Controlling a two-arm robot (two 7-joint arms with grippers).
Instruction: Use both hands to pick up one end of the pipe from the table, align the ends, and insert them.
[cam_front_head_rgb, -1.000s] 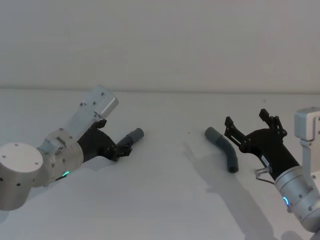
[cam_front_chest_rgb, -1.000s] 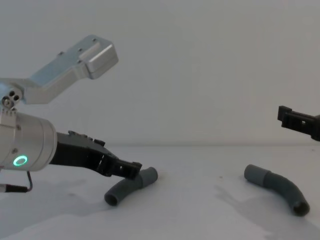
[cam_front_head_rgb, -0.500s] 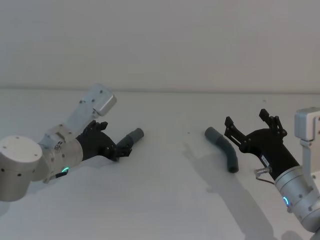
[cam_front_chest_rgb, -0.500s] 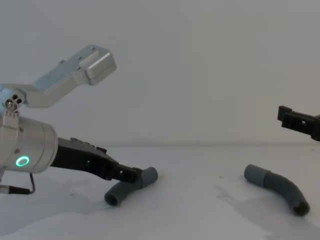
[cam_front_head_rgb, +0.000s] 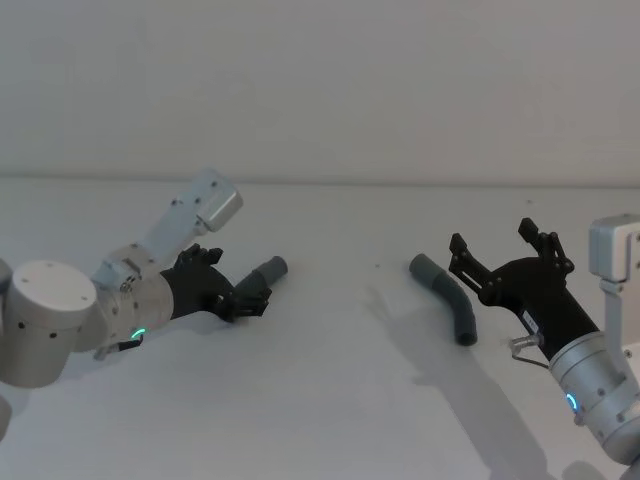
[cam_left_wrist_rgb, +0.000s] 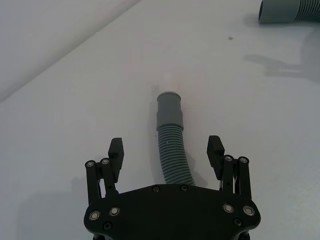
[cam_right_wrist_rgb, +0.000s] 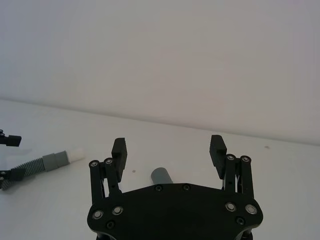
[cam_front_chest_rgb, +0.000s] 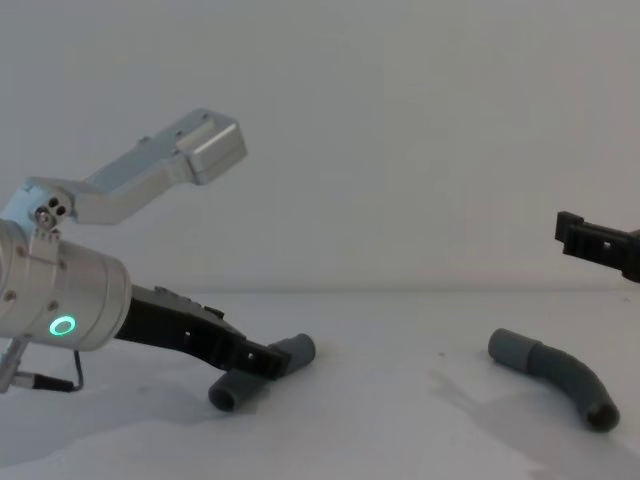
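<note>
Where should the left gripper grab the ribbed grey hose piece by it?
On the ribbed stretch of the dark-grey curved hose piece, behind its smooth cuff, from the plain end, black left gripper straddling it: this probably leaves the cuff free.

Ribbed matt grey plastic pipe (cam_left_wrist_rgb: 172, 150), smooth cuff (cam_left_wrist_rgb: 169, 107); matt white table (cam_front_head_rgb: 320, 400); matt black left gripper (cam_left_wrist_rgb: 165, 145), satin silver metal arm (cam_front_chest_rgb: 60, 295).

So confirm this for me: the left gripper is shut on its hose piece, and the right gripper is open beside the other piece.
Wrong about the left side. The left gripper is open, not shut: the left wrist view shows its fingers apart, one on either side of the hose piece. The right gripper is open beside the other piece.
</note>
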